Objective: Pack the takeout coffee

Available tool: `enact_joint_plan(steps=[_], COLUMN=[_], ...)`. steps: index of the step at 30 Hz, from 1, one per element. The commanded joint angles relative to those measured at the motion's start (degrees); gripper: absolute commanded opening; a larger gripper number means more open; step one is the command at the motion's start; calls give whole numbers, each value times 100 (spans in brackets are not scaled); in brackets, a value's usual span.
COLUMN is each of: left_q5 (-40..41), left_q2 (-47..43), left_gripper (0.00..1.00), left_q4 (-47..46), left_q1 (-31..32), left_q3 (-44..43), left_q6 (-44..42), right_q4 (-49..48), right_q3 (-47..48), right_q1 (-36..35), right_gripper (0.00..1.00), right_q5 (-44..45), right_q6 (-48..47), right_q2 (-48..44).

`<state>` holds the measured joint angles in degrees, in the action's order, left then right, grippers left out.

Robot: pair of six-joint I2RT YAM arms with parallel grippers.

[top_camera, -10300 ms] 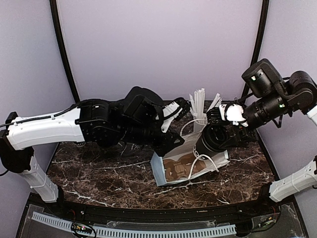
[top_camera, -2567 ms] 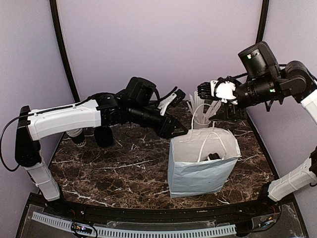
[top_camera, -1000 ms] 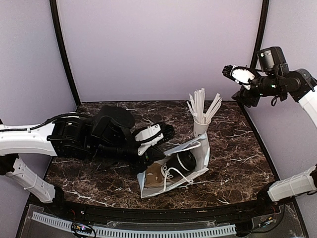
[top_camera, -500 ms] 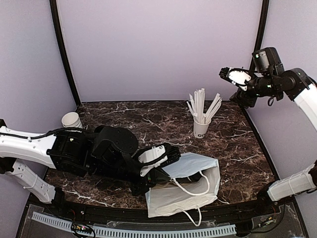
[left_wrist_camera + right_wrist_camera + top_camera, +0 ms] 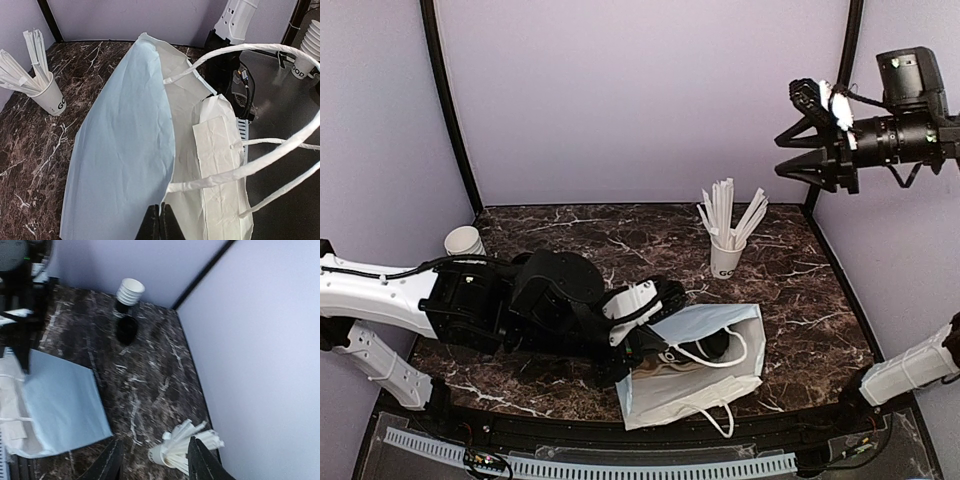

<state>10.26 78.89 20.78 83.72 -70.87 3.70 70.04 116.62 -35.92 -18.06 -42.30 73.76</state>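
- A dark cup stands upright on the dark marble worktop, out at 10 o'clock. The right wrist view catches it as a blurry dark cup with no hand on it.
- It sits just beside the stack of white cups. Whether the two touch is too blurred to tell.
- From above, the left arm's bulk hides the dark cup and only the top of the stack peeks out.
- Down at 5 o'clock, near the front edge, the paper bag stands open. It is pale blue outside and white inside, with its white handles looping loose.
- The left hand is clamped tight, fingers pressed together right on the bag's rim.
- The left wrist view looks along the bag's open rim and shows its pale blue outside and creased white paper.
- A dark patch shows under a handle loop in the top view, and it is the takeout coffee.
- The right hand is way up at 2 o'clock, high above the far right corner. Its fingers are spread and there is nothing between them.
- Directly beneath it the cup of white sticks stands upright at 1 o'clock, well apart from the bag.
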Motion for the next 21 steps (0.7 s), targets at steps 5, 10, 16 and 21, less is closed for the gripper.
enact_joint_plan(steps=[5, 10, 16, 21], left_q5=[-174, -356, -414, -474], left_q2=[150, 169, 148, 111], left_gripper=[0, 0, 0, 0], left_q4=[-231, -410, -495, -510], left_q1=[-425, -532, -561, -640], left_q3=[-142, -148, -192, -167], left_q6=[708, 949, 1107, 1300], right_q4=[1092, 1083, 975, 401], right_q3=[-511, -1073, -1868, -2335], right_q1=[-2528, -3860, -4534, -4816], right_gripper=[39, 36, 28, 27], right_q5=[395, 1330, 1785, 2543], right_q6=[-323, -650, -893, -807], right_q2=[156, 149, 271, 248])
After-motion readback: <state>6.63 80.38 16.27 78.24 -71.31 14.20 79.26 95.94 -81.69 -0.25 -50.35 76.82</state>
